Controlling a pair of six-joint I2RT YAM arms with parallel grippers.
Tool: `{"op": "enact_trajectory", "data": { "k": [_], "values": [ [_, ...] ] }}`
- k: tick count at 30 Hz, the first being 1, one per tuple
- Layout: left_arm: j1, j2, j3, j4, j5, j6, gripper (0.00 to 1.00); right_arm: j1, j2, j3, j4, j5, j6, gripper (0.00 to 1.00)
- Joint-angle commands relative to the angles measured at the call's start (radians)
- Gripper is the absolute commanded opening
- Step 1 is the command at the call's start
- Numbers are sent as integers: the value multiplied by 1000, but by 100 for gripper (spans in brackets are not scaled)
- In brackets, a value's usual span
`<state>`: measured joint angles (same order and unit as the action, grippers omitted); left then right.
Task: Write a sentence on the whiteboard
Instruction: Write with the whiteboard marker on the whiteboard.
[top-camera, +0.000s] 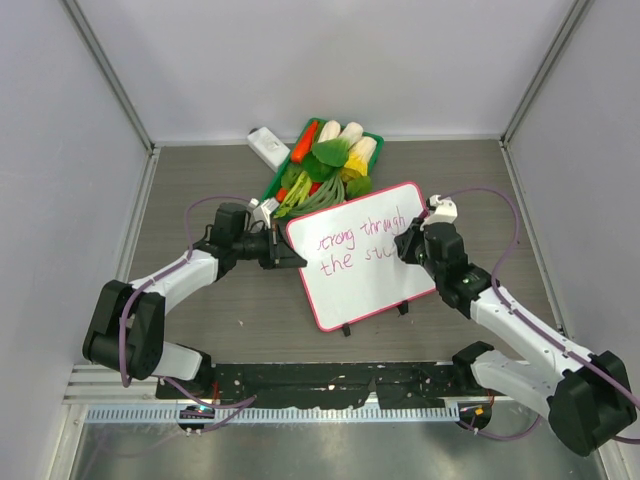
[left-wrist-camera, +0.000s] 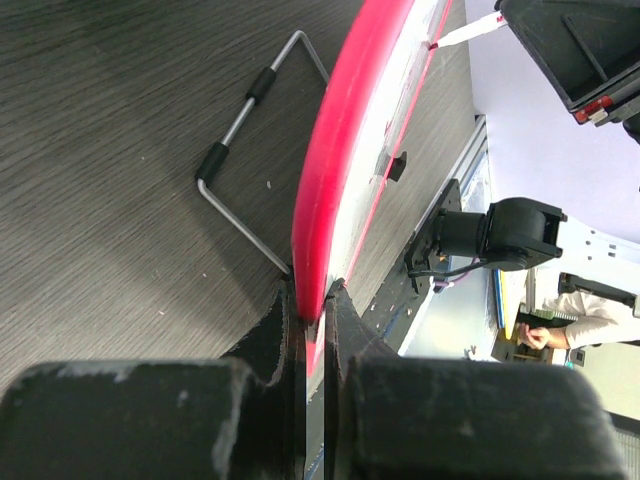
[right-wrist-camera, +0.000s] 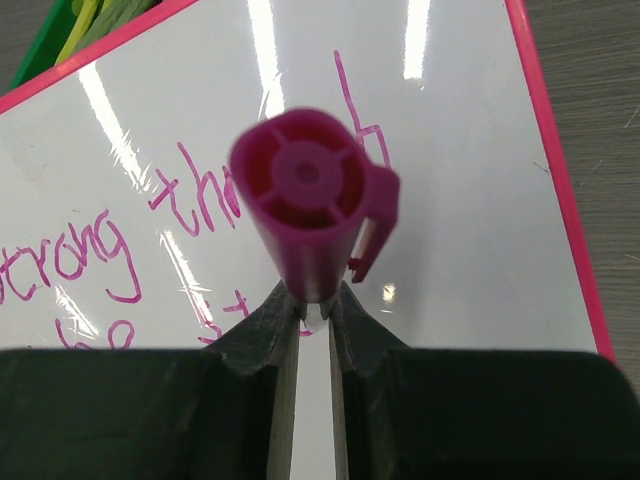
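**Magenta marker (right-wrist-camera: 308, 195) gripped, second line unfinished**

My right claw (top-camera: 408, 246) is pinched tight on the marker. The wrist view shows it end-on, its long axis running away toward the whiteboard (top-camera: 372, 290). The board lies mid-frame on the counter (top-camera: 220, 320), its long axis rising toward the upper right, and the lines of the sentence (top-camera: 340, 262) run the same way. I judge the blank stretch lies lower right of the last letters, nearest my right arm. My left claw (left-wrist-camera: 313, 300) is clamped closed on the board's left rim.
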<state>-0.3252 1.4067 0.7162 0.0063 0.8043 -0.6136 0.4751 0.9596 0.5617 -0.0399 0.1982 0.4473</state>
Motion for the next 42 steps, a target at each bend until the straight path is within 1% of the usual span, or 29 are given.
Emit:
{"op": "enact_trajectory", "data": {
  "k": [1, 9, 10, 17, 26, 29, 35, 38, 42],
  "values": [
    [9, 3, 11, -42, -149, 86, 0, -3, 27, 61, 20, 66, -27, 1],
    [9, 2, 12, -42, -148, 87, 0, -3, 48, 84, 34, 34, -22, 1],
    [9, 5, 14, -42, -148, 87, 0, -3, 50, 87, 63, 29, -19, 1],
    [9, 6, 14, -40, -146, 86, 0, -3, 47, 79, 92, -25, -7, 2],
    [8, 5, 19, -45, -151, 87, 0, -3, 64, 83, 72, -74, -6, 1],
    [9, 5, 23, -57, -157, 94, 0, -4, 41, 72, 67, -69, 4, 1],
    [9, 0, 55, -114, -181, 121, 0, -3, -47, 81, 55, -52, 19, 2],
    [11, 11, 103, -198, -226, 156, 1, -3, -68, 89, 46, -43, 16, 1],
    [9, 47, 195, -308, -251, 209, 2, -1, -73, 89, 46, -28, 1, 1]
  ]
}}
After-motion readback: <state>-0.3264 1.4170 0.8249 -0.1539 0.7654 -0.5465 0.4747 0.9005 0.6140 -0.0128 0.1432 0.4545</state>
